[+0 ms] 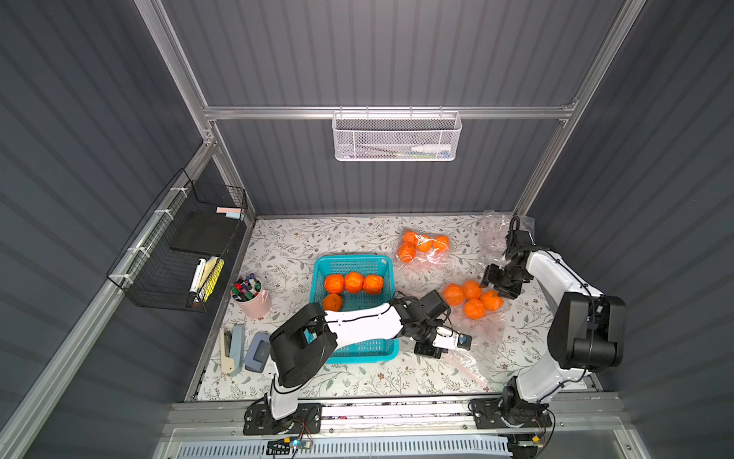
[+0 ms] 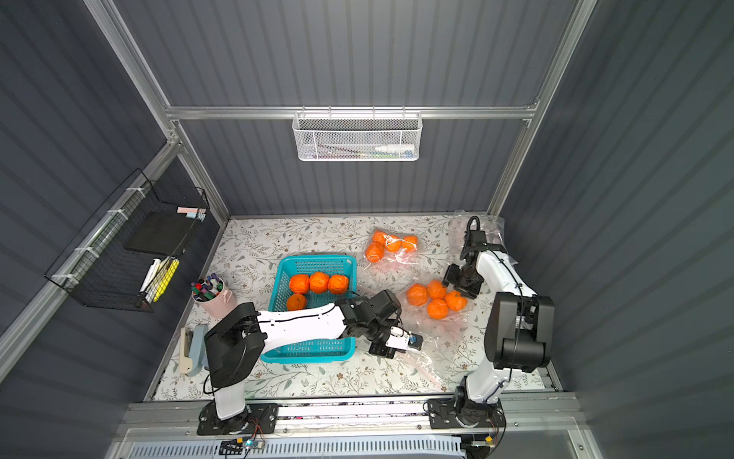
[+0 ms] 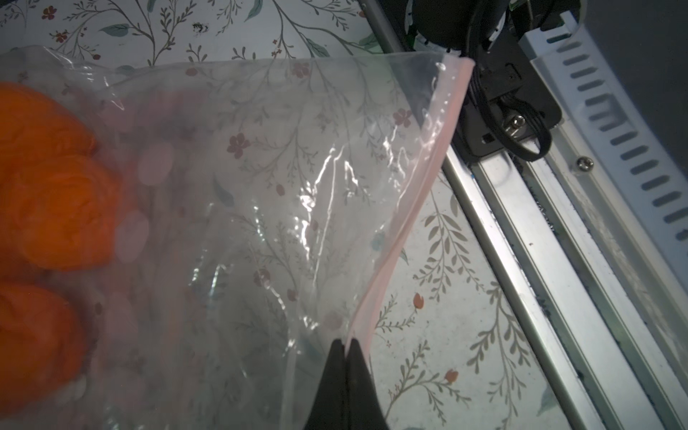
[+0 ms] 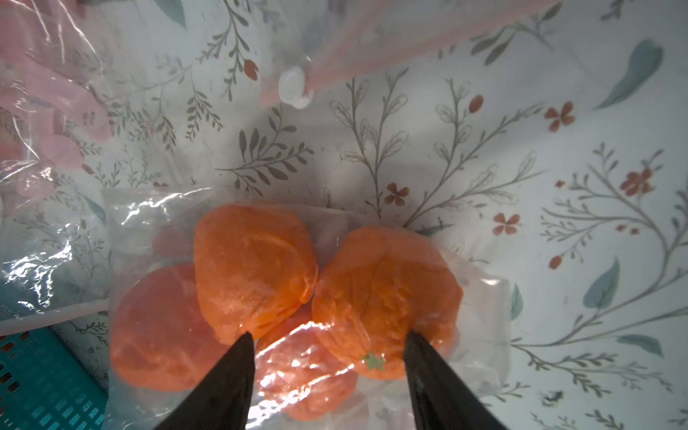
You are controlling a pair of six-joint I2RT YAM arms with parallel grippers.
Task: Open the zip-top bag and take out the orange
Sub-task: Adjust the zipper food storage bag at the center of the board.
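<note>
While the left gripper (image 3: 346, 340) is pinched tight on the pink zip strip (image 3: 420, 178) of the zip-top bag (image 1: 486, 332) at near right, the right gripper (image 4: 327, 335) hangs spread over the bagged oranges (image 1: 472, 300) at its far end. Just left stands a teal basket (image 1: 349, 260) with four loose oranges (image 1: 353, 283). The left arm crosses it. Farther off lies another filled bag (image 1: 423, 246).

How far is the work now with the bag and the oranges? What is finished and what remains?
Done: four oranges lie in the teal basket. In hand: the left gripper is shut on the pink zip strip of the near bag; the right gripper stands open over its bagged oranges, which lie under the plastic. Left: take them out, then the far bag.
</note>
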